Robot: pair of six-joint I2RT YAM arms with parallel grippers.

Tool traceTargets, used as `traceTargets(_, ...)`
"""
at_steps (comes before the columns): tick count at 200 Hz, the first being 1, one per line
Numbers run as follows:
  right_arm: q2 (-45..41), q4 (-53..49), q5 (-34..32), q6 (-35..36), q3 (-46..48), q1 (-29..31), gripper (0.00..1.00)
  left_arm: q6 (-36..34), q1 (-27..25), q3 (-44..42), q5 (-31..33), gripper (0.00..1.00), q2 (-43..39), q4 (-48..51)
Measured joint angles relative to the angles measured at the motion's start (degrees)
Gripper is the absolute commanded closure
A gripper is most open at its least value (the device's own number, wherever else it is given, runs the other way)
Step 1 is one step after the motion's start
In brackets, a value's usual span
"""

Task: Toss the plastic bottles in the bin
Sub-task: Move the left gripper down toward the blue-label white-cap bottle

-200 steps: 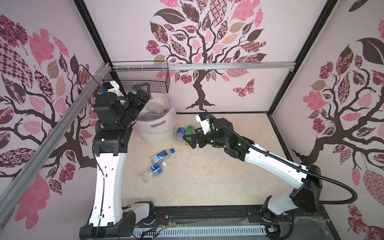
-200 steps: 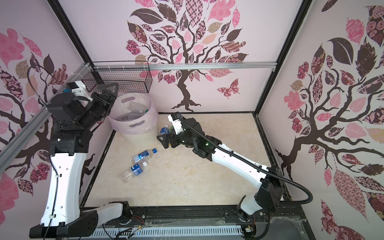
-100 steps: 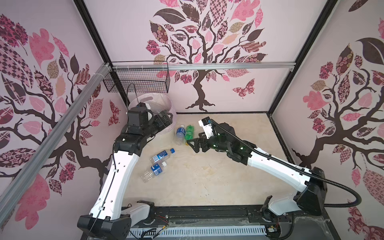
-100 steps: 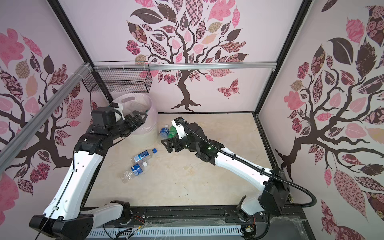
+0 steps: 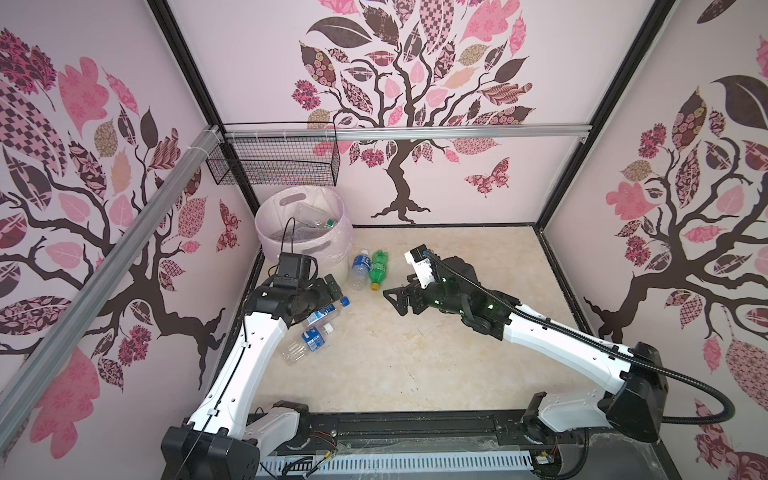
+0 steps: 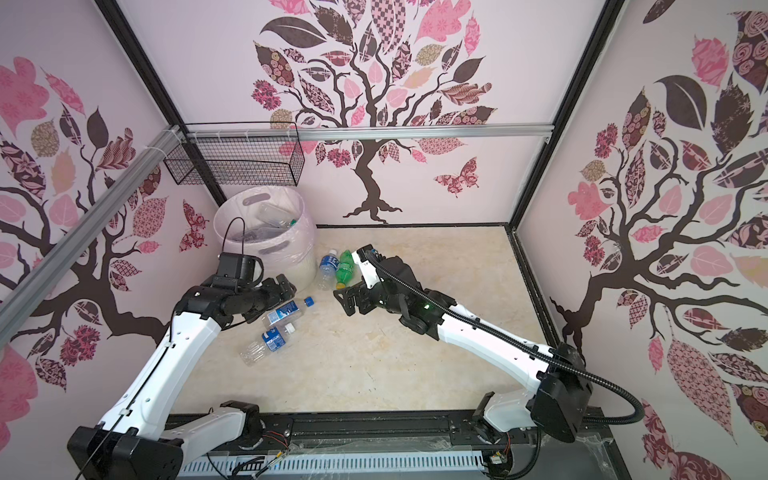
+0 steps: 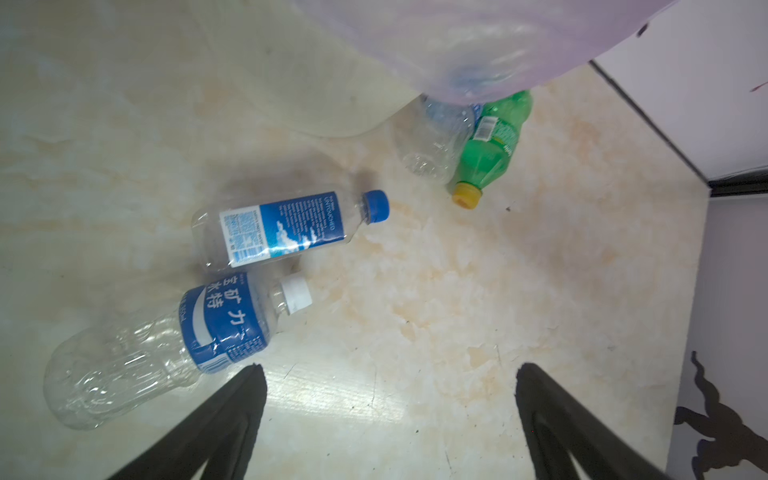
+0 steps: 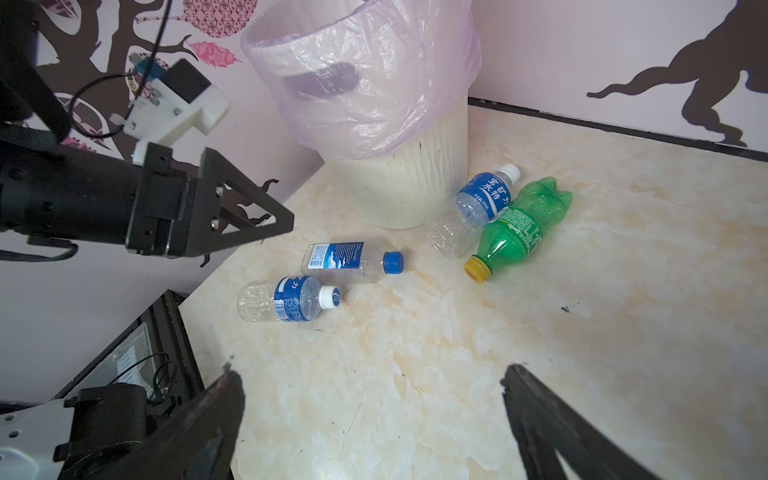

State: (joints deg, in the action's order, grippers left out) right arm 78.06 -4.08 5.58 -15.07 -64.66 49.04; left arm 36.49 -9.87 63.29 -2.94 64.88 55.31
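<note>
Four bottles lie on their sides on the bench, all near the bin. The blue-capped bottle [image 7: 286,228] is smooth clear plastic with a glossy blue label. Its long axis runs slantwise, cap toward the middle of the bench. The white-capped bottle [image 7: 224,324] lies just beside it and nearly parallel, cap the same way, its clear body ribbed and dented.

By the bin's foot, the green bottle [image 8: 519,224] points its yellow cap toward the front. The clear bottle [image 8: 473,208] touching its side lies reversed, white cap toward the back wall.

More clear bottles [image 5: 316,224] lie heaped inside the bin [image 5: 270,224]. It is a round, ribbed white tub in the back left corner, with a thin purplish liner draped over its rim.

The bench [image 5: 415,365] is cream and marbled.

I see the left jaws spread wide and empty, hanging over the blue-capped bottle's base end. The right jaws are spread wide and empty too, out over bare bench near the green bottle's cap.

A black wire basket [image 5: 274,166] hangs on the wall above the bin.
</note>
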Motion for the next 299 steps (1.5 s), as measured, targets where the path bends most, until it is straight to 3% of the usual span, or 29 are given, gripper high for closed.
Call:
traceTargets(25,0.0,0.2,0.0,0.6,1.5,0.0,0.01,1.1,0.9,-3.2,2.2,0.03,1.4,0.3)
traceTargets(62,0.0,0.0,0.0,1.2,3.9,0.0,0.00,2.8,8.6,-7.6,3.4,0.03,3.8,0.0)
traceTargets(88,-0.7,0.4,0.0,1.4,5.8,0.0,0.01,2.9,10.6,-9.9,4.3,0.03,3.7,-0.4)
traceTargets(299,-0.8,1.8,0.2,1.4,7.2,0.0,0.01,-2.1,10.8,-12.9,-3.3,0.03,9.8,-2.6)
